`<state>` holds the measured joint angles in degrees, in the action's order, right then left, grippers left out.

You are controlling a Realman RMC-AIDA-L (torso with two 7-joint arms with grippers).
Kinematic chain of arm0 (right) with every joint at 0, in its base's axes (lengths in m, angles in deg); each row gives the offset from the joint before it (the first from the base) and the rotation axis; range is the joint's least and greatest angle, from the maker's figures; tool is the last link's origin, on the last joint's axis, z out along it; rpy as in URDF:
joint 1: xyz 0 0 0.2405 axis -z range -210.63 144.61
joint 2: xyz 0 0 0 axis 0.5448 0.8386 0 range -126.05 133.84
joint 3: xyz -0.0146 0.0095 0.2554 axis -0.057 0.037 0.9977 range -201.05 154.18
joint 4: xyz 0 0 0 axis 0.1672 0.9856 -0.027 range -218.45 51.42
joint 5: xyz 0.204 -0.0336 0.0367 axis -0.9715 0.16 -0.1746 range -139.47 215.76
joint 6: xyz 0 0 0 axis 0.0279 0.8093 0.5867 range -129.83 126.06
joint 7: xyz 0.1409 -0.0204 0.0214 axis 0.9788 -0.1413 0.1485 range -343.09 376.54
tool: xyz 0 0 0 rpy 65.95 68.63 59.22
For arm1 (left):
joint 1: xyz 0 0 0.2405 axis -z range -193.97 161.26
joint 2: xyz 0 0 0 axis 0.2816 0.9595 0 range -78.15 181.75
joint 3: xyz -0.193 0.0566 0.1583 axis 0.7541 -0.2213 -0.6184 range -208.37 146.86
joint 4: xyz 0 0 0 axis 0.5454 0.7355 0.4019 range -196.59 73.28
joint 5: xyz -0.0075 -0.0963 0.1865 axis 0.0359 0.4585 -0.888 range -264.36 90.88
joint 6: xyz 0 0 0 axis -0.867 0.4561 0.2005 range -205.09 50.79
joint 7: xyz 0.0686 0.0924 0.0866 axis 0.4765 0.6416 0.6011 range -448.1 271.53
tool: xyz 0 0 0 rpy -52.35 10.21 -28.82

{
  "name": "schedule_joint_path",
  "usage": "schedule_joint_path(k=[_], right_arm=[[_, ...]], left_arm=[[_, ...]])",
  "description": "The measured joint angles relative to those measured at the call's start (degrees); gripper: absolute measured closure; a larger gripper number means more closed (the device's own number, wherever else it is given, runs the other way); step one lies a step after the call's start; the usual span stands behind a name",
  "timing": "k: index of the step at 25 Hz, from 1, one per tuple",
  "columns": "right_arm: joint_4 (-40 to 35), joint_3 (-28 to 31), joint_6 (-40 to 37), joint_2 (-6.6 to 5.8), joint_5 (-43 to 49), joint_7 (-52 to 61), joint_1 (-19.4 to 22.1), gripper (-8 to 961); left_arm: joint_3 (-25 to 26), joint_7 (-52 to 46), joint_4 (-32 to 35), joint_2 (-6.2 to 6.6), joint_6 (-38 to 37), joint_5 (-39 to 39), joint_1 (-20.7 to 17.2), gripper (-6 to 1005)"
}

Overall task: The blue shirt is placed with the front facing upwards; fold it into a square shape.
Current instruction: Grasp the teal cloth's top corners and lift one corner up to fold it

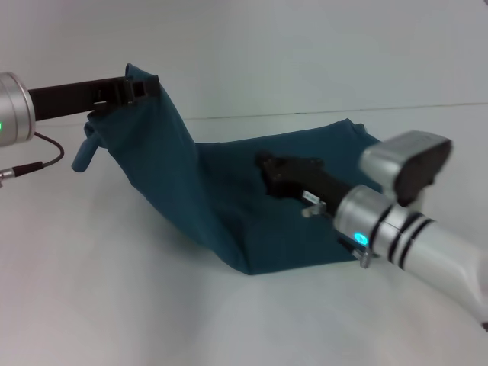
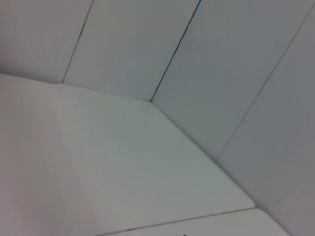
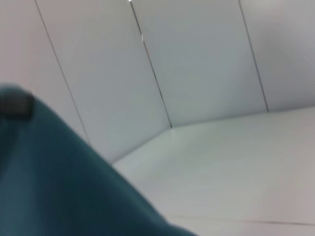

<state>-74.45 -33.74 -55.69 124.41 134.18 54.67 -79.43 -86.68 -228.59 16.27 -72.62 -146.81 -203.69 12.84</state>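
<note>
Left claw [image 1: 131, 90] is pinched shut on the blue shirt [image 1: 252, 198], lifting its edge high; the rest trails below onto the table [image 1: 114, 290]. Right claw [image 1: 267, 169] moves low over the cloth, grip unclear. Thin hold: fabric could slip, the fold collapsing crooked.

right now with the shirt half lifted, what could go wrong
1. The left hand holds only one edge of the blue shirt up off the table; a thin pinch could slip and drop the fold.
2. The right hand moves above the cloth lying flat; if it drags while the left pulls, the fabric may bunch instead of folding square.
</note>
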Motion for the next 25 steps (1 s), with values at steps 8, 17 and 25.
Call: schedule_joint_path(k=[8, 17, 25], right_arm=[[5.3, 0.2, 8.5, 0.40, 8.1, 0.3, -7.9, 928], [10.8, 3.6, 12.9, 0.90, 15.6, 0.0, -12.2, 929], [8.7, 10.8, 2.5, -0.21, 16.2, -0.6, -0.1, 928]], left_arm=[[0.2, 0.1, 1.2, 0.14, -0.1, 1.7, -1.2, 995], [0.3, 0.9, 0.9, 0.14, -0.1, 1.8, -1.3, 995], [0.8, 1.6, 0.8, 0.22, -0.4, 1.9, -1.6, 995]])
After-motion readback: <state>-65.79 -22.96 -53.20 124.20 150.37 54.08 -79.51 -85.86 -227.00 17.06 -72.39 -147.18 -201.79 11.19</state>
